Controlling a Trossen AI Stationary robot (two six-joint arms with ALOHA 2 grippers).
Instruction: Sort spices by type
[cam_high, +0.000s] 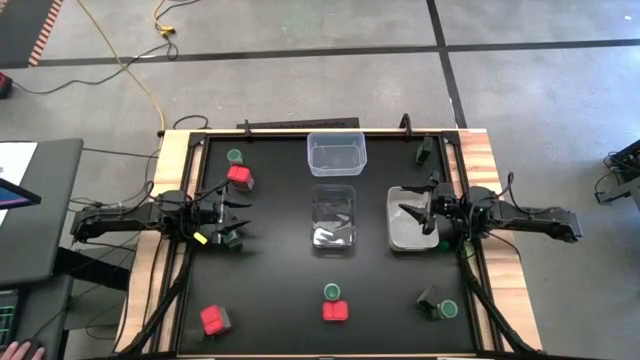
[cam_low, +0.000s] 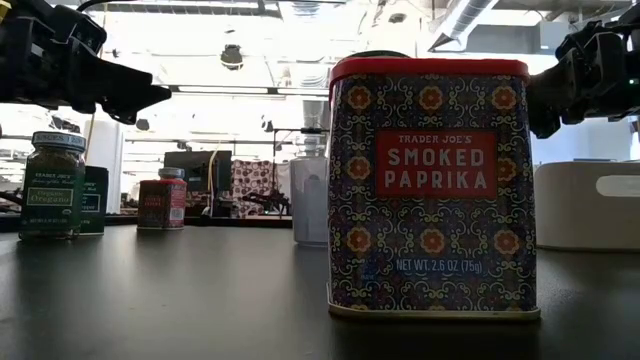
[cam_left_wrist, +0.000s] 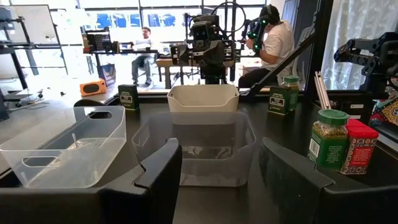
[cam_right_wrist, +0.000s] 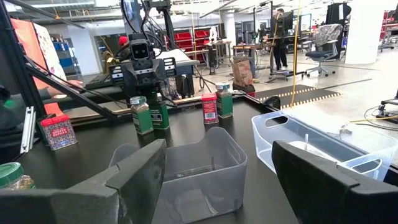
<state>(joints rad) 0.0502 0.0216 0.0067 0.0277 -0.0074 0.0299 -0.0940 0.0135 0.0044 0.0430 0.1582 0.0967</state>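
Nearest the low camera, red-lidded tin (cam_low: 430, 185) reading "TRADER JOE'S SMOKED PAPRIKA", both pincers spread, empty

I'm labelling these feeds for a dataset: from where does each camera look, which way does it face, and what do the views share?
High: overhead, straight down on the table, both arms and three tubs.
Low: tabletop level, facing a paprika tin; arms enter above.
Left wrist: past the open left hand toward the middle tub.
Right wrist: past the open right hand over the right tub.
Shared: each wrist view shows the opposite arm.
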